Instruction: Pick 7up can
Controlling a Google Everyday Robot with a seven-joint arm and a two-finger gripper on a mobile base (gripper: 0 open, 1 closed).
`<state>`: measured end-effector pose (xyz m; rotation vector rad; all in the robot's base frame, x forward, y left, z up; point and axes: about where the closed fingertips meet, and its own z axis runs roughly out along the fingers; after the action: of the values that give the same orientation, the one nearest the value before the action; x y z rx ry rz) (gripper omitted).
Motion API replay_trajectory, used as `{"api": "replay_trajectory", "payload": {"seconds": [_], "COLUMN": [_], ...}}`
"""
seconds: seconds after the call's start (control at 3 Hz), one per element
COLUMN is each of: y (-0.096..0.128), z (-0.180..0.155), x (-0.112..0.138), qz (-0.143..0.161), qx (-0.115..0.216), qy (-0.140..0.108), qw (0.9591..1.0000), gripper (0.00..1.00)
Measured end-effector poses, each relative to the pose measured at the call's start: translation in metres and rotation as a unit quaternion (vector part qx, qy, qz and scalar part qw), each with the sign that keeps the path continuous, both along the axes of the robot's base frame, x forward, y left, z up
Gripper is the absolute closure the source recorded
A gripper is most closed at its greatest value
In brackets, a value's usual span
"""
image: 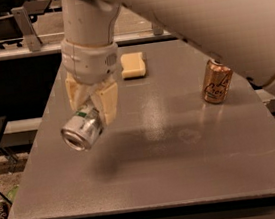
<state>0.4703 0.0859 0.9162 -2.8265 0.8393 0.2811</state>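
Note:
The 7up can (82, 129) is a silver can with green markings. It lies on its side in the air, its base end toward the camera, above the left part of the grey table (174, 157). My gripper (93, 107) is shut on the 7up can from above, with a tan finger (107, 101) on its right and another on its left. The can's shadow falls on the table below it.
A gold-orange can (216, 81) with script lettering stands upright at the right of the table, partly under my arm. A pale yellow sponge (133, 64) lies at the back. A chair base and rail run behind the table.

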Motion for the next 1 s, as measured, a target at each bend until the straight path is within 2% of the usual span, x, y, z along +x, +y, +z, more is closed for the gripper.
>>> {"api": "replay_trajectory", "payload": {"seconds": [0.67,1.0], "y": [0.017,0.026], "z": [0.071,0.076], "x": [0.021,0.028], "qz": [0.0,-0.005], "qx": [0.083,0.101], "qy": [-0.025,-0.04], "qw": [0.9962,0.9941], "gripper": [1.0,1.0]}}
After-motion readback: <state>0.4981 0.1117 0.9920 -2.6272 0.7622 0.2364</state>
